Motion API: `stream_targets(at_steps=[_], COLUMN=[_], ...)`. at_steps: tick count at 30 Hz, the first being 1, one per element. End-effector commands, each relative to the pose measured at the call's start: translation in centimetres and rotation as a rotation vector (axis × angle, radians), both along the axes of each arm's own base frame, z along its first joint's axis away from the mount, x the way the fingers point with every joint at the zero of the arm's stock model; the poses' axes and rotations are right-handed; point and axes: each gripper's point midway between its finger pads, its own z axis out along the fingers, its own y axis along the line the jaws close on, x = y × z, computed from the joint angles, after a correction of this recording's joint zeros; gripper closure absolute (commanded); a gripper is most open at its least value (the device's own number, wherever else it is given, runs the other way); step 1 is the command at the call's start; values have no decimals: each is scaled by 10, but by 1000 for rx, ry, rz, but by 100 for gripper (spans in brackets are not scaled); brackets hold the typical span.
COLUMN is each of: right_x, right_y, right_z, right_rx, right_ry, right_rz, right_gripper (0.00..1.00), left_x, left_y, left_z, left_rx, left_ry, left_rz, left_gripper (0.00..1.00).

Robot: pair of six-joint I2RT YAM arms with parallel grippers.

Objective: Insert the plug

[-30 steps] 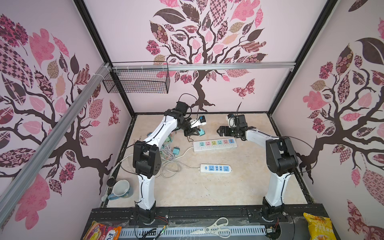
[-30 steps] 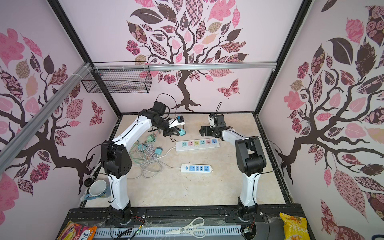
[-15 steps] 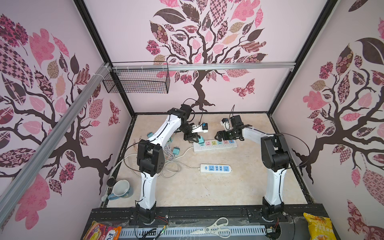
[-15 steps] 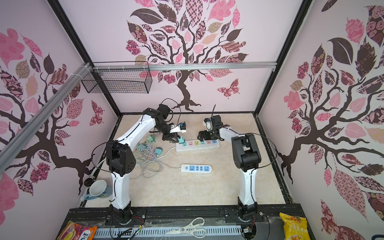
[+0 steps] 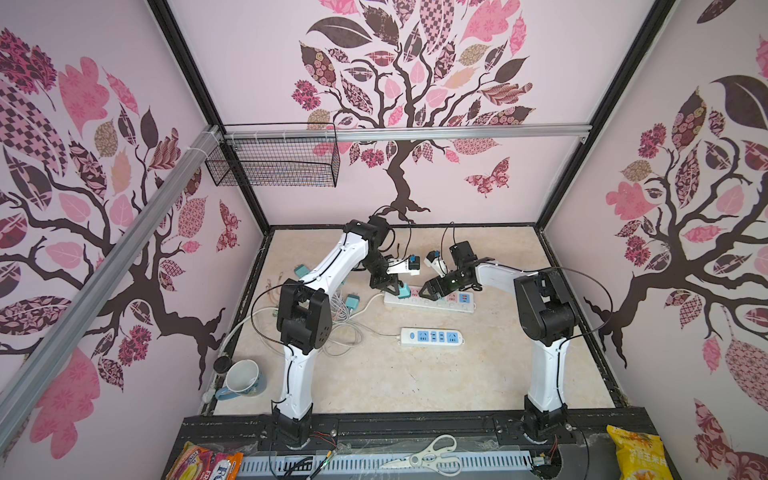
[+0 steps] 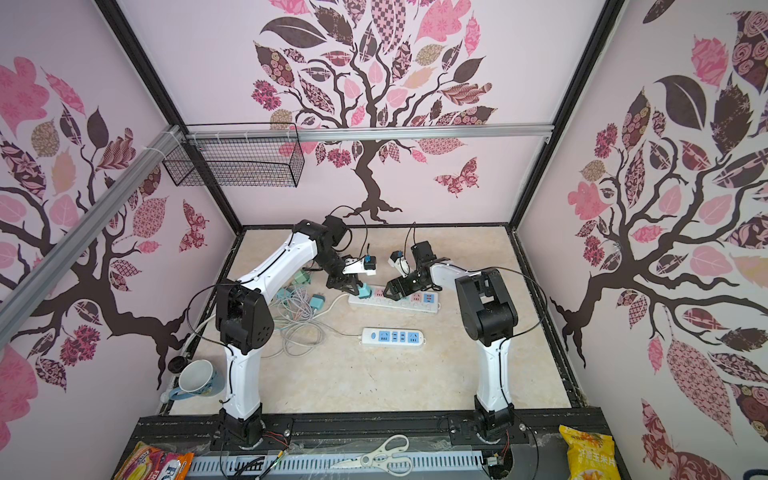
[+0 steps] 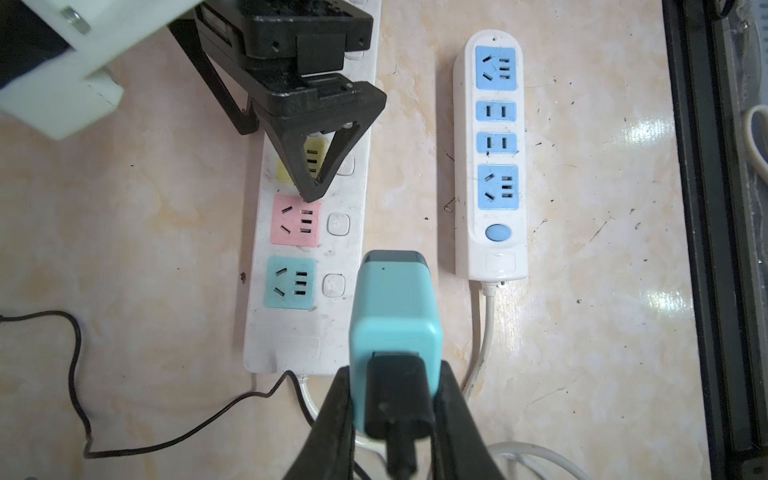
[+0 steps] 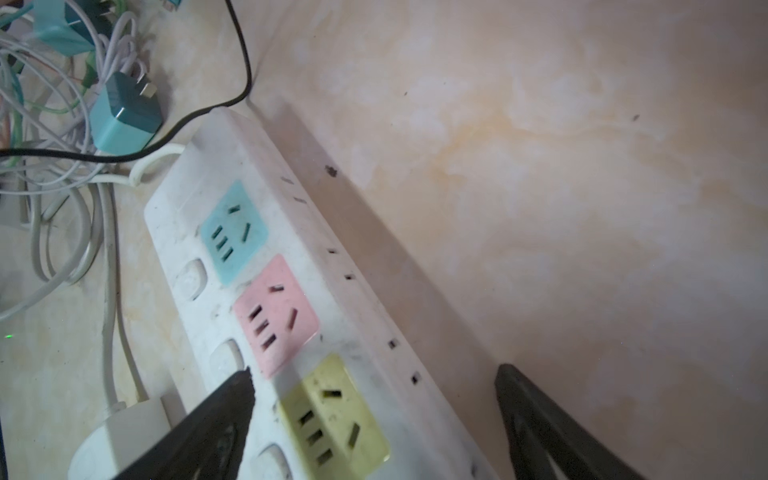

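plug [image 7: 395,324]: small teal cube, judged rigid, light, smooth-sided, so likely slippery. left jaws clench its flat sides at the cable end, over the strip [image 7: 307,349] edge beside the teal socket [image 7: 289,282]. right jaws spread wide across the strip. you want a square hold; prongs hidden.

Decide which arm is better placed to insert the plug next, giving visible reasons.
Left. The left gripper is shut on the teal plug, close to the teal socket of the power strip. The right gripper is open and empty, straddling the strip near the yellow socket.
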Motion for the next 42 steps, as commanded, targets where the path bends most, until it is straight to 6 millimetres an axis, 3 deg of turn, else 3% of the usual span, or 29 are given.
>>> stream_targets(at_steps=[1, 4, 10, 15, 19, 24, 29, 33, 35, 38, 42], right_x=[-22, -28, -28, -36, -46, -52, -62, -69, -58, -37, -5], right_y=[7, 14, 38, 59, 72, 91, 96, 84, 70, 34, -33], right_z=[13, 18, 8, 7, 6, 4, 33, 67, 77, 89, 110], right_rx=[44, 73, 58, 114, 140, 184, 240, 237, 189, 145, 22], right_ry=[18, 16, 42, 55, 57, 85, 30, -104, -183, -303, -473], right_rz=[81, 132, 192, 282, 365, 429, 489, 493, 406, 175, -252], right_gripper=[7, 7, 6, 7, 8, 11, 11, 8, 5, 1, 0], left_x=[-12, -11, -15, -10, -4, -11, -14, -19, -21, -21, -20], left_y=[3, 1, 2, 17, 27, 33, 34, 29, 24, 19, 17], left_z=[-3, -3, 6, 2, 9, 8, -2, -9, -10, -21, -31], left_rx=[15, 8, -15, 7, -5, -17, 17, 53, 55, 101, 164], left_ry=[26, 23, 30, 35, 18, 35, 39, 38, 35, 7, -6], left_rz=[-20, -25, -38, -2, 28, 38, 43, 23, 13, -3, -15], left_gripper=[100, 100, 100, 100, 100, 100, 100, 100, 100, 100, 100])
